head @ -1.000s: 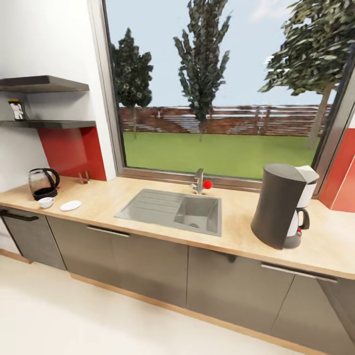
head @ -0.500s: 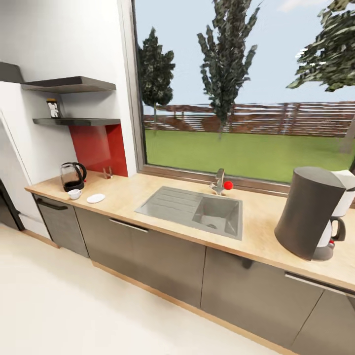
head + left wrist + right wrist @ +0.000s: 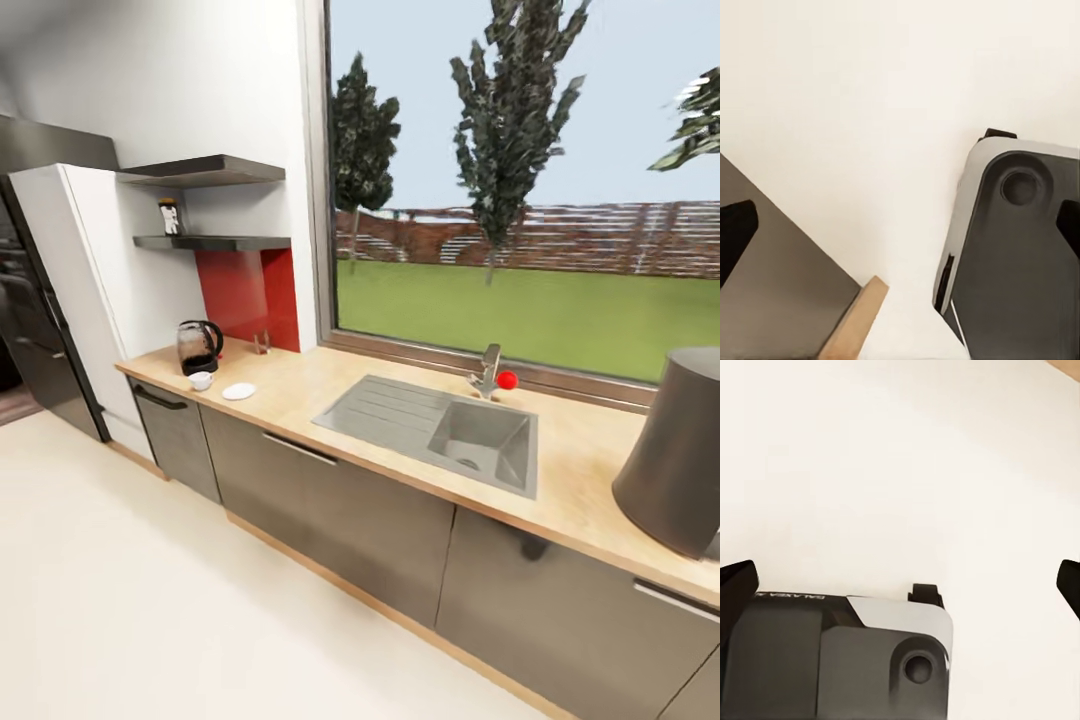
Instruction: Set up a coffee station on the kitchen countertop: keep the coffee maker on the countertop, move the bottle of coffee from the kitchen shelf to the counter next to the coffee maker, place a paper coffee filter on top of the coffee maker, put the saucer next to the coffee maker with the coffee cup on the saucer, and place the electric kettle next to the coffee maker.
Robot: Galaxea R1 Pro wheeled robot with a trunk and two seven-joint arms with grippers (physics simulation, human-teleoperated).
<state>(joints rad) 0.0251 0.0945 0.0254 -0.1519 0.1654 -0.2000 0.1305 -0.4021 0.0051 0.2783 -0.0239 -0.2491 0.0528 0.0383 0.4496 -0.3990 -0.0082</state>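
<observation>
We look along the table (image 3: 330,385), with the coffee maker (image 3: 678,462) at its near end, cut by the picture's edge, and a sink (image 3: 440,430) set in its middle stretch. At the far end stands the electric kettle (image 3: 199,347), with the coffee cup (image 3: 201,380) just in front of it and the saucer (image 3: 238,391) just beside the cup, apart from it. Above them the bottle of coffee (image 3: 170,217) stands on the lower kitchen shelf (image 3: 212,242). All of these lie well away from either tool.

In the wrist views, both tools hang over the pale floor (image 3: 870,97) beside the robot's grey base (image 3: 1020,255). The left tool (image 3: 900,225) has its dark fingertips (image 3: 736,229) spread wide, one at each side of the picture; near it a cabinet front's wooden edge (image 3: 859,322) shows. The right tool (image 3: 900,581) is spread wide too, its fingertips (image 3: 735,585) far apart and holding nothing.
</observation>
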